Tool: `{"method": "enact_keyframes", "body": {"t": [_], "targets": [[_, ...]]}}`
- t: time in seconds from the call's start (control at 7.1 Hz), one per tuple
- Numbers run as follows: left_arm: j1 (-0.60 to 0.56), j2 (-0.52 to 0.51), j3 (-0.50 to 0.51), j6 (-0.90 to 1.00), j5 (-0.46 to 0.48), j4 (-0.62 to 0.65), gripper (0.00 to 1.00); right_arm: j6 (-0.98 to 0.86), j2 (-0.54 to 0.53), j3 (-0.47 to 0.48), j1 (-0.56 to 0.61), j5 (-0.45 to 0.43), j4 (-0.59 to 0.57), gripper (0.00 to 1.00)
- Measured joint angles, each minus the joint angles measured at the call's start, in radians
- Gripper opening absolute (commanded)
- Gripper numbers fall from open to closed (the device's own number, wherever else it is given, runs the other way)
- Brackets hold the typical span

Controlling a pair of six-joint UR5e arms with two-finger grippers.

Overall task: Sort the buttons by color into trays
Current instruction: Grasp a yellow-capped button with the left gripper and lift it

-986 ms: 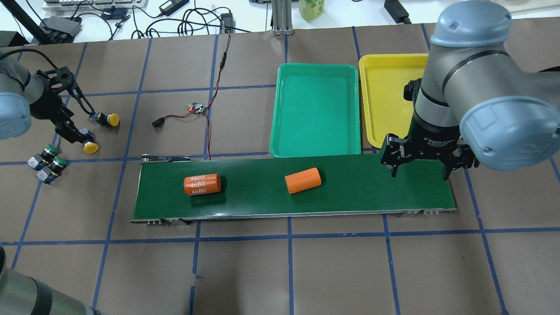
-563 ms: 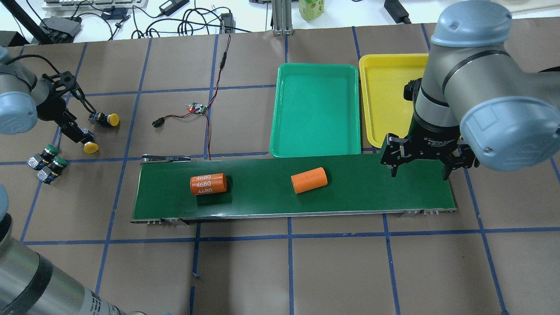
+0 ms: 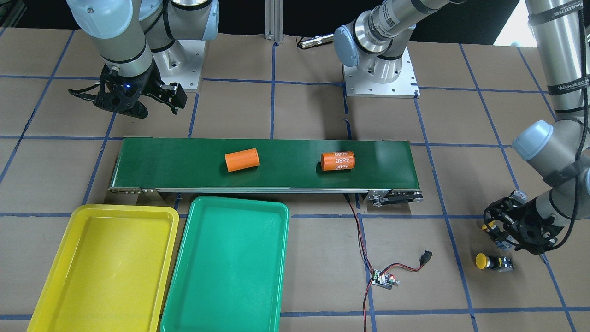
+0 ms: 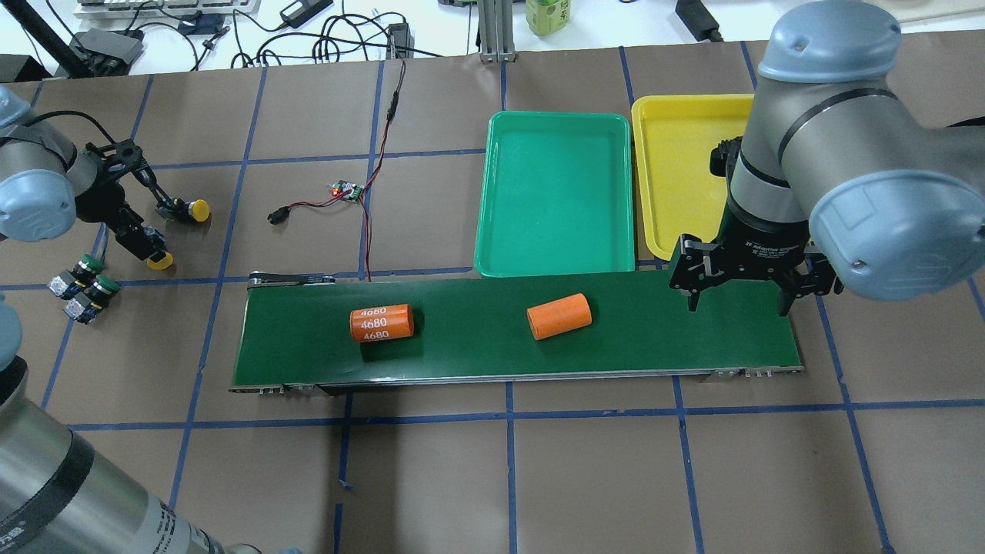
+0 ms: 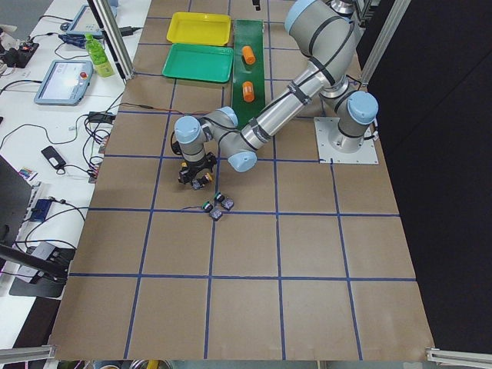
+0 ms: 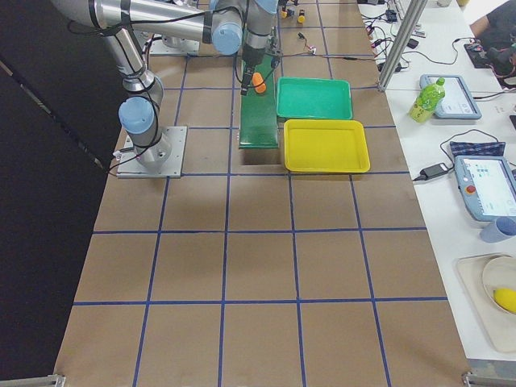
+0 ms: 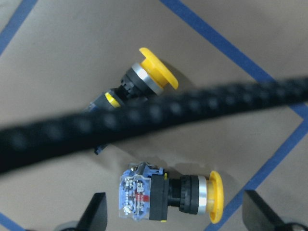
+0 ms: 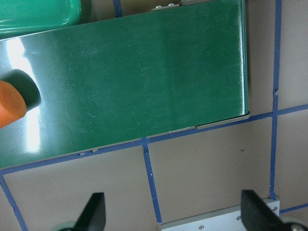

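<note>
The first pick looked to be in hand, with nothing sorted yet: the yellow tray (image 4: 650, 154) and the green tray (image 4: 554, 192) lay bare at about 1 o'clock on the bench (image 4: 462, 477). All four buttons sat at the bench's 9 o'clock edge.

The left hand (image 4: 158, 228) was spread wide and held nothing. In its wrist view one yellow button (image 7: 168, 197) lay on its side between the fingers (image 7: 96, 214). The second yellow button (image 7: 144, 82) lay just beside it at 12 o'clock, and a blurred cable (image 7: 154, 118) crossed the view. The two green buttons (image 4: 88, 277) lay near, at 7 o'clock of that hand.

The right hand (image 4: 737, 306) hung wide open and empty over the 3 o'clock end of the conveyor belt (image 4: 462, 354).

The next move probably called for lowering and closing squarely on the button's body without nudging its neighbour.

Against the earlier overhead frame, the left hand had come down lower. Both orange cylinders (image 4: 382, 323) had shifted along the belt toward 3 o'clock. The right hand and the buttons sat as before.
</note>
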Motion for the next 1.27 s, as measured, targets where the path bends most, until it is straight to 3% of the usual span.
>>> {"method": "enact_keyframes", "body": {"t": [0.28, 0.42, 0.56, 0.99, 1.27], "targets": [[0.004, -0.010, -0.010, 0.000, 0.001, 0.000, 0.97, 0.000, 0.000, 0.000, 0.000, 0.001, 0.000, 1.00], [0.006, -0.013, -0.011, 0.000, -0.001, 0.000, 0.43, -0.001, 0.000, 0.000, 0.000, 0.001, 0.000, 1.00], [0.007, -0.015, -0.009, 0.002, -0.005, 0.000, 0.00, -0.001, 0.000, 0.000, 0.000, 0.001, 0.000, 1.00], [0.008, 0.020, -0.019, 0.000, 0.000, -0.011, 0.00, -0.001, 0.000, 0.000, -0.001, 0.000, -0.001, 1.00], [-0.007, 0.136, -0.056, -0.139, -0.003, -0.126, 0.00, -0.001, 0.000, 0.001, -0.001, 0.000, 0.000, 1.00]]}}
